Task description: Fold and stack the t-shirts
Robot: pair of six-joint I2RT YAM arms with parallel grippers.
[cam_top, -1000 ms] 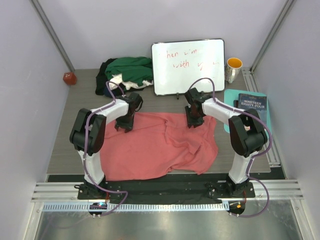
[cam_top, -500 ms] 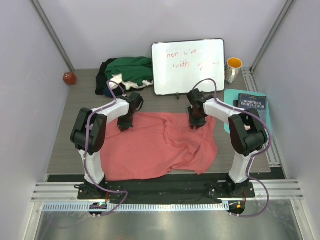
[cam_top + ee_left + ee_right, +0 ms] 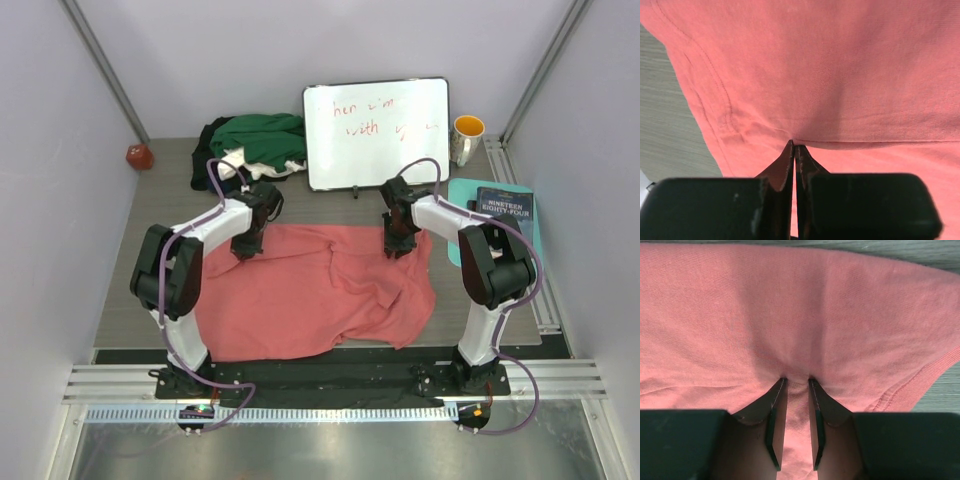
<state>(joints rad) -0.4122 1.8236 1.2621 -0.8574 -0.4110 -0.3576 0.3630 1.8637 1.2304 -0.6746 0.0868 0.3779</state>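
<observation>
Bench (image 3: 130, 270): grey wood-grain top, bearing all below.

Salmon-pink t-shirt (image 3: 310, 290): spread across the near middle of the bench between the two arms, rumpled, with folds toward its right near corner; far edge under both pincers.

White board (image 3: 377, 133): propped upright at the far middle, with red writing.

Left arm (image 3: 190, 260) and right arm (image 3: 480, 250): white and black, based at the near edge, both reaching to the shirt's far edge.

Heap at the far left, just left of the white board: dark green t-shirt (image 3: 258, 138) on top, white t-shirt (image 3: 235, 160) showing beneath, black t-shirt (image 3: 205, 150) at the left side. Well apart from the salmon-pink one.

Teal mat (image 3: 462, 200): far right, flat.

Book (image 3: 505, 207): dark cover, lying on the mat.

Mug (image 3: 466, 138): yellow inside, upright, just right of the white board.

Red object (image 3: 139, 156): small, at the far left edge; kind not clear.

Left pincer (image 3: 794, 146): pressed fully together, nipping a crease of the salmon-pink cloth near its left hem.

Right pincer (image 3: 796, 381): narrow, with a ridge of the same cloth gathered between the fingers.
</observation>
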